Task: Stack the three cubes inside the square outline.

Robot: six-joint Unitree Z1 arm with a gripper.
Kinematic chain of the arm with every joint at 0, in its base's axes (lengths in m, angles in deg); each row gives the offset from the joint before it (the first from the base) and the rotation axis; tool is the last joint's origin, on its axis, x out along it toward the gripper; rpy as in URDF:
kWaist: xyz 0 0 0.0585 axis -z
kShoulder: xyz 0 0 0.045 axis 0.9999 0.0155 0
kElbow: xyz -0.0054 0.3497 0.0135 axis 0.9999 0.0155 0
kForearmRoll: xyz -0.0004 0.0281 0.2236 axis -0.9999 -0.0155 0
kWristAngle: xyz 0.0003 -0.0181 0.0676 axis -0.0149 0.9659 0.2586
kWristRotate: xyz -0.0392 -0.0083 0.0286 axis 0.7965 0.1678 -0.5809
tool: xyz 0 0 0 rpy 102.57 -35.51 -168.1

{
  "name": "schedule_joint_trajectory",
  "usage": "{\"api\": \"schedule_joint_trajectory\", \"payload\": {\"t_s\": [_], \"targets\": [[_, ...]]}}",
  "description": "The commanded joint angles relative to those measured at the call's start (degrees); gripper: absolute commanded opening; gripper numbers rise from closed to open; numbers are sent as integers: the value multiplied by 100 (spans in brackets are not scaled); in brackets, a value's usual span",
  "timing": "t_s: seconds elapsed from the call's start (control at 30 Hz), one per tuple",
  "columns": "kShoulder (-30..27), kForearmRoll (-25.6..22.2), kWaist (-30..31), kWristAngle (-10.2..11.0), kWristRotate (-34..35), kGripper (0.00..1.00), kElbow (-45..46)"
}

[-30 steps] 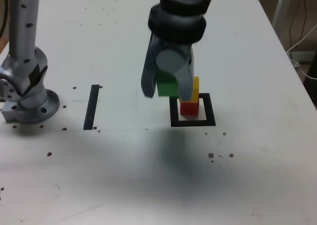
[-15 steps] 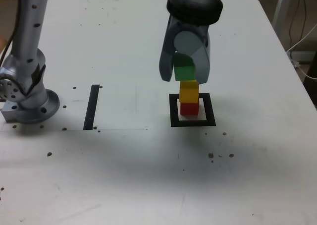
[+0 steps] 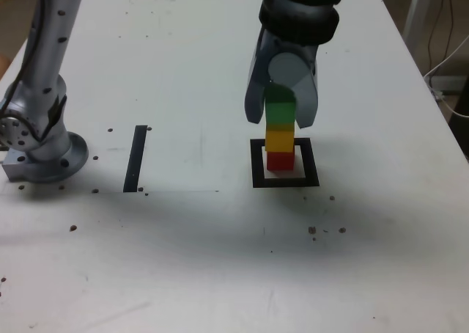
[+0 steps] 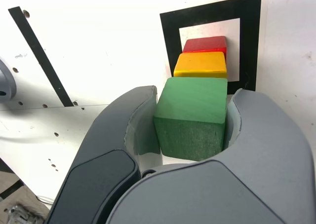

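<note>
Clamping the green cube (image 3: 280, 113) between its jaws, the gripper (image 3: 281, 113) holds it above the yellow cube (image 3: 279, 138) and red cube (image 3: 279, 160), stacked inside the square outline (image 3: 286, 180) at 3 o'clock of the black strip (image 3: 135, 158), so 2 cubes look placed and only lowering and releasing the 3rd remains.

The grey metal arm (image 3: 44, 69) rises from its round base at the exterior view's left and reaches across overhead. Its black-collared wrist (image 3: 300, 14) points nearly straight down, and the grey two-fingered gripper (image 3: 280, 116) hangs slightly tilted, jaws clamped on a small green wooden cube (image 4: 192, 115)
</note>
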Motion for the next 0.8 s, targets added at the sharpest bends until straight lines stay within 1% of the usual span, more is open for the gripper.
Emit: {"api": "schedule_joint_trajectory", "payload": {"t_s": [0.0, 0.27, 0.3, 0.33, 0.37, 0.4, 0.53, 0.57, 0.6, 0.63, 0.77], "targets": [[48, -82, -14, -17, -13, 21, -35], [80, -82, -14, -57, -16, 21, -9], [83, -82, -14, -60, -16, 22, -4], [86, -80, -14, -61, -18, 25, 2], [87, -79, -14, -63, -20, 31, 10], [90, -78, -14, -65, -23, 40, 19], [97, -78, -14, -77, -33, 84, 67], [98, -78, -14, -79, -34, 92, 78], [98, -78, -14, -81, -34, 96, 86], [97, -77, -14, -81, -34, 98, 93], [93, -74, -18, -81, -34, 99, 110]]}}
